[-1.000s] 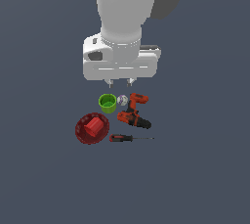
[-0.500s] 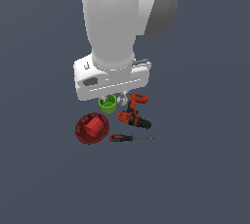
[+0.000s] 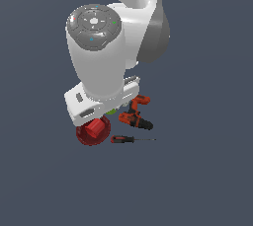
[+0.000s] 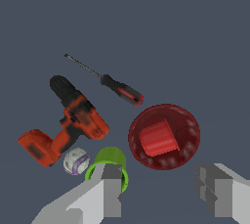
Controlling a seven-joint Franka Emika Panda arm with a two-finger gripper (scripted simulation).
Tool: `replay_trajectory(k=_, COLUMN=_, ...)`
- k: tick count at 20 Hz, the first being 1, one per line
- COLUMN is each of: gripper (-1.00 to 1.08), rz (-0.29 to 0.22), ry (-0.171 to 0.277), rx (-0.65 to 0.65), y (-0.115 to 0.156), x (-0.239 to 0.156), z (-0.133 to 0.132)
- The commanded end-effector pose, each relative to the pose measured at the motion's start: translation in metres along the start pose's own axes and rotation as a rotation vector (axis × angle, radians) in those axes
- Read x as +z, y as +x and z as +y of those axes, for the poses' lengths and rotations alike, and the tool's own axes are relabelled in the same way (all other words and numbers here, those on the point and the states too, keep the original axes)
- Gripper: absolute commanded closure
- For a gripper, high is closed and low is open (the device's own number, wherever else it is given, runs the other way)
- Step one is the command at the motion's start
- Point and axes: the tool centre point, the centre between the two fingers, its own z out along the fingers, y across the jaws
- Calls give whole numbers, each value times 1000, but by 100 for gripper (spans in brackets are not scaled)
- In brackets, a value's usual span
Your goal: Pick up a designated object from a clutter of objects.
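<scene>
The designated object is a wide, dark red bowl with a brighter red cup lying inside it. In the exterior view the bowl shows just under the arm's white hand. My gripper is open and holds nothing; it hovers above the clutter, its gap lined up with the bowl's near rim. One finger overlaps the green cup in the wrist view. The rest of the clutter is a pale ball, an orange-black drill and a red-handled screwdriver. In the exterior view the fingertips are hidden.
The drill and the screwdriver lie on the exterior view's right of the bowl. A sliver of the green cup peeks out under the hand. The arm's bulky body blocks much of the exterior view. The floor is plain dark grey.
The arm has swung toward the exterior view's left and lower, so the hand now sits over the bowl's edge and hides the ball and most of the green cup. No object has moved.
</scene>
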Motion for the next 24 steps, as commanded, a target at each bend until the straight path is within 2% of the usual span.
replay_trajectory(k=1, gripper=-20, rz=-17, ry=8, rx=-60, y=4, x=9, z=9)
replay_trajectory(k=12, gripper=-20, rz=-86, ry=55, rx=-315, y=16, x=55, z=48)
replay_trajectory(k=24, gripper=-20, rz=-145, ry=131, rx=-591, y=20, x=114, z=85)
